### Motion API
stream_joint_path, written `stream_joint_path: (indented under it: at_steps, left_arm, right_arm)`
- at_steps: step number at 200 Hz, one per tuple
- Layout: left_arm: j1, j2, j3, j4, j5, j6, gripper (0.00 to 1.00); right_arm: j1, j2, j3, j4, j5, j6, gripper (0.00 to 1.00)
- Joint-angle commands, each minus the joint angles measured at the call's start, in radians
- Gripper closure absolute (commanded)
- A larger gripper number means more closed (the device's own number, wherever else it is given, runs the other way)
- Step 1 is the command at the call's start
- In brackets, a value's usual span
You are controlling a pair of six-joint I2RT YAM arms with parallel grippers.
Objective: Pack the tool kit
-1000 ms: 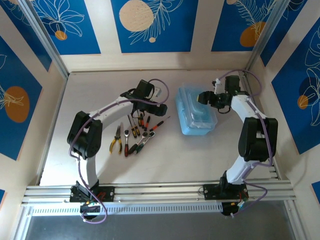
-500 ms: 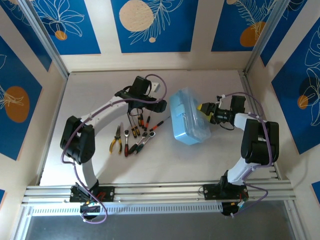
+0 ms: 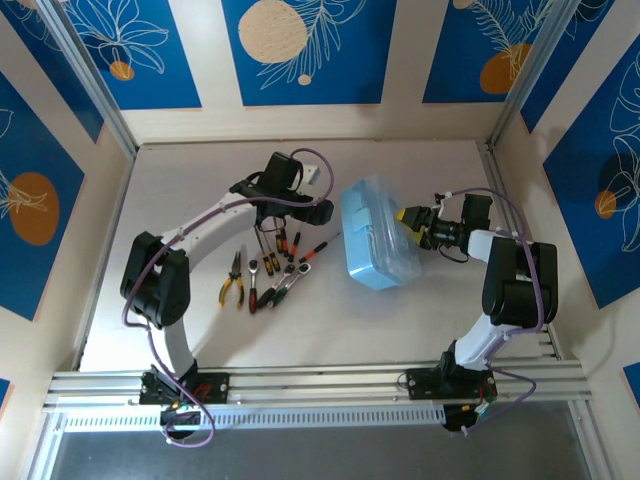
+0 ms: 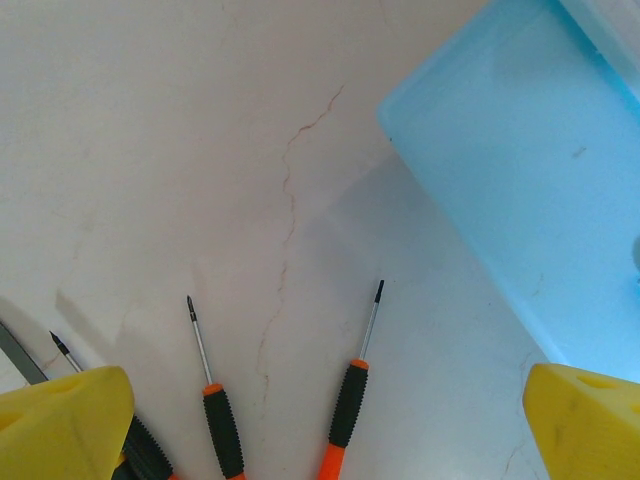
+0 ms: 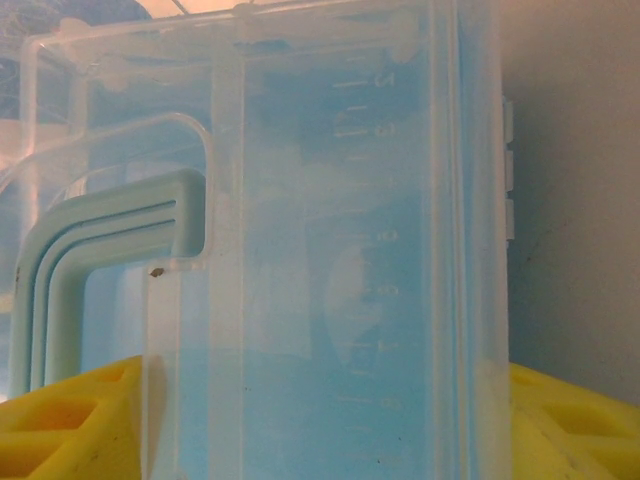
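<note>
On the pale table (image 3: 400,330), ringed by blue-panelled walls (image 3: 300,50), the yellow-handled pliers (image 3: 233,279) and ratchet wrenches (image 3: 288,282) lie nearest the arm bases. Just beyond them lie the small screwdrivers (image 3: 288,243). The left gripper (image 4: 322,415) hangs over the screwdriver tips, jaws spread wide and empty. To the right sits the light-blue case (image 3: 375,240), lid down and tilted, with the right gripper (image 3: 412,222) clamped on its handle end, a yellow finger on either side.

Left gripper (image 3: 268,222) spread wide, pointing downward; right gripper (image 3: 412,216) level, clamped on case (image 3: 375,240)
</note>
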Motion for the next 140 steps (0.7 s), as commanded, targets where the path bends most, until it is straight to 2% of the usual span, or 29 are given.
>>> stream_joint_path:
  at_steps: [1, 98, 140]
  left_arm:
    - [-0.010, -0.024, -0.008, -0.016, 0.003, 0.003, 0.00]
    - [-0.017, -0.011, -0.002, -0.018, 0.003, 0.004, 0.00]
    - [-0.018, -0.006, -0.002, -0.019, 0.002, 0.003, 0.00]
  right_arm:
    - [-0.016, 0.001, -0.013, -0.046, 0.059, -0.004, 0.28]
    - [-0.024, -0.033, -0.006, -0.092, 0.066, -0.046, 0.15]
    - [-0.023, -0.041, -0.008, -0.093, 0.065, -0.052, 0.12]
